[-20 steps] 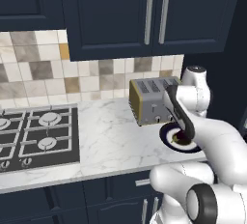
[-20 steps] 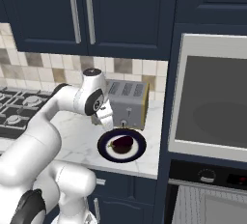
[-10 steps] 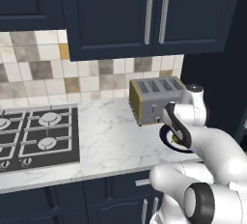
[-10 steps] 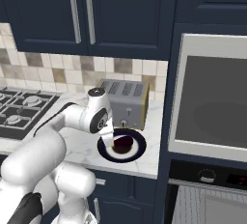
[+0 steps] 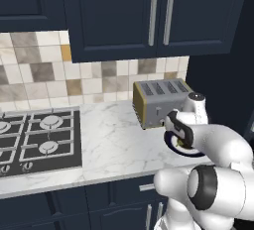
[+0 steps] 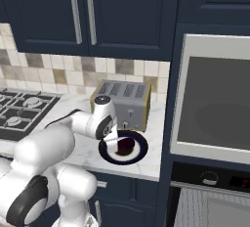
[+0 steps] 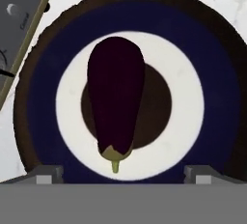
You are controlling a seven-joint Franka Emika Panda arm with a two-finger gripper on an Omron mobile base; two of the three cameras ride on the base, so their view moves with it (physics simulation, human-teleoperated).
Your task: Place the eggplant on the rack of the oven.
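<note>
The eggplant (image 7: 116, 107) is a dark maroon lump lying on the brown centre of a blue-rimmed plate (image 7: 217, 73), stem end towards my fingers. My gripper (image 7: 123, 175) hangs open just over it, one fingertip on each side of the stem end, neither touching it. From the right base, the eggplant (image 6: 126, 145) sits on the plate (image 6: 140, 151) in front of the toaster, with the gripper (image 6: 115, 142) close at its left. The dark oven (image 6: 210, 177) is built in at the lower right, and its grey wire rack (image 6: 191, 209) shows below the control panel.
A silver-and-tan toaster (image 5: 158, 102) stands right behind the plate. The gas hob (image 5: 39, 140) lies at the counter's left. A tall cabinet with a grey glass-fronted appliance (image 6: 215, 94) walls off the counter's right end. Dark wall cabinets (image 5: 158, 11) hang overhead.
The hand has dropped from beside the toaster's top down to just over the plate. The eggplant and plate have not moved.
</note>
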